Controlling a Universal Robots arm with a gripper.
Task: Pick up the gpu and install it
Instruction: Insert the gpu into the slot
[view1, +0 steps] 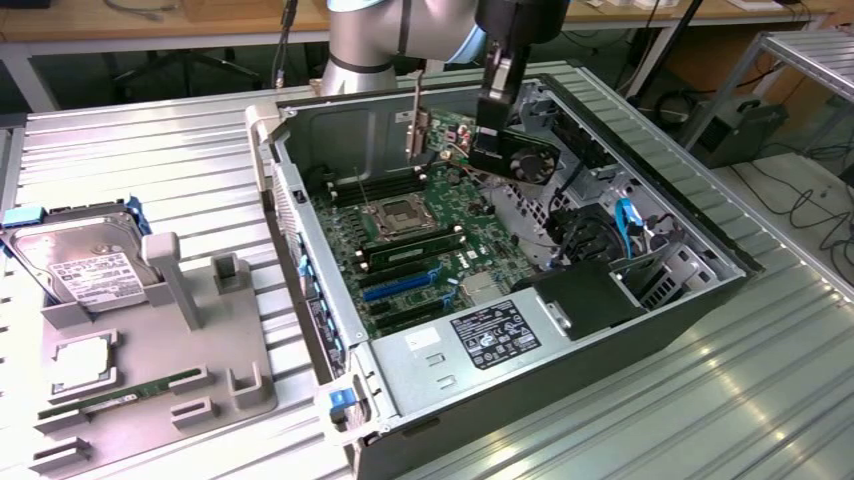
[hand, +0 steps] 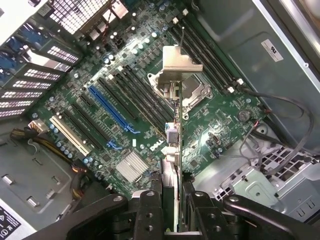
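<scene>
An open computer case (view1: 694, 300) lies on a ribbed metal table (view1: 160, 150), its green motherboard (view1: 427, 250) exposed. On the exterior view's left, a grey tray (view1: 247, 390) holds a hard drive (view1: 80, 265), a CPU (view1: 83, 365) and a RAM stick (view1: 120, 395).

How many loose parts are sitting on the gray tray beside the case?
3, on the tray at the exterior view's left: a hard drive farthest from the camera, a CPU in the middle, a RAM stick nearest. Its posts may hide smaller parts.
</scene>
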